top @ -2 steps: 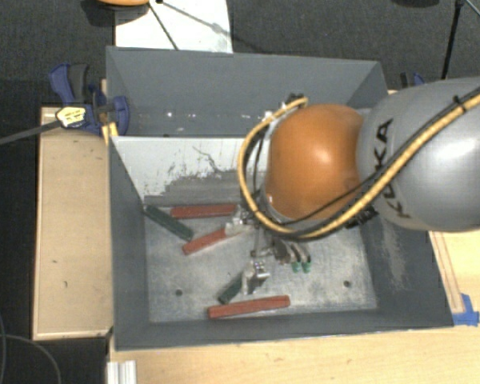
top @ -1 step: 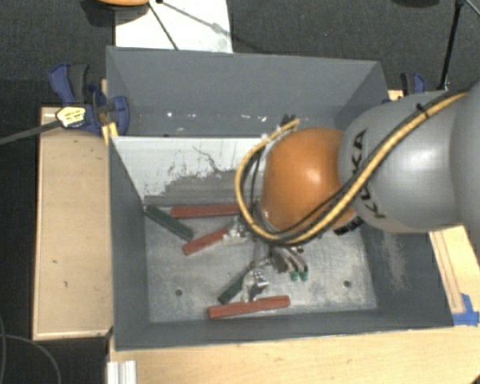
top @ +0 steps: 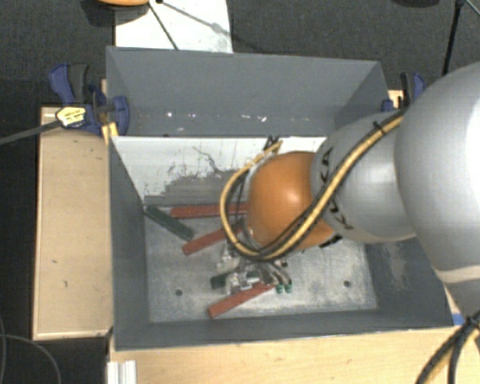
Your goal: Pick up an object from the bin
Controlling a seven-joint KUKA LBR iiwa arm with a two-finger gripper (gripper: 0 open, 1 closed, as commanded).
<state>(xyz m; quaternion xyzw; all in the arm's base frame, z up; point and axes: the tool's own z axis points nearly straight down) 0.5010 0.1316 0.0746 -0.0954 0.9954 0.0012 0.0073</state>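
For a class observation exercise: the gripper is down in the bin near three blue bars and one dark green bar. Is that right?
One detail is wrong: the colour blue. The camera view shows the gripper down in the bin near three reddish-brown bars and one dark green bar.

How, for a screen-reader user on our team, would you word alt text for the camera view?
The robot arm, reaching in from the right, has its gripper low in the grey metal bin, above a reddish-brown flat stick near the front. Two similar sticks and a dark green stick lie to the left.
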